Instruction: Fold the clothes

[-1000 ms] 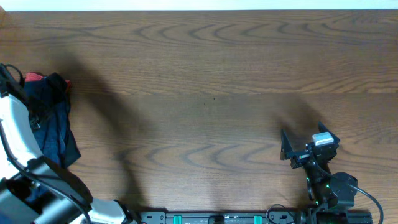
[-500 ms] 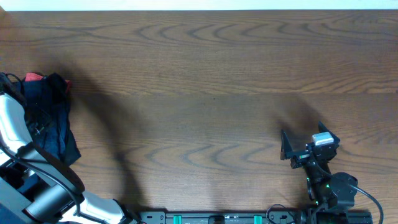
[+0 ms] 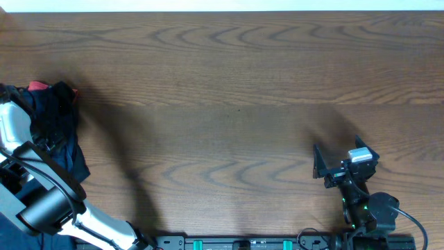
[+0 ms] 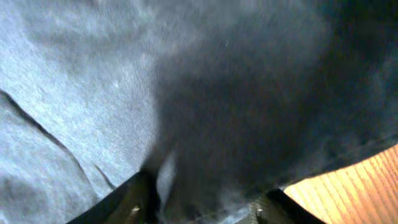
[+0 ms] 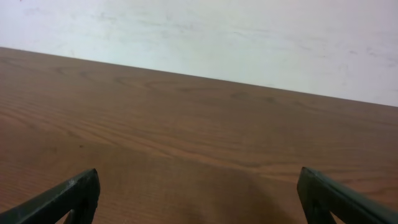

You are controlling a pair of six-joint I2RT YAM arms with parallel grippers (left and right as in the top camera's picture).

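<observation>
Leftward, navy clothes heaped, left pincer against fabric, grip unclear, right pincer wide open.

Our left arm wears white shells around a black cylindrical joint. Our right arm is black, with a silver-white block, tiny green lights and a looping black cable. Our right gripper has dark wedge-shaped fingers.

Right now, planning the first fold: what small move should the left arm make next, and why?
Probably close the left fingers on the fabric bunched between them: the clothes lie crumpled at the left edge of the table, too heaped to fold, while the right fingers stand open, far away.
</observation>
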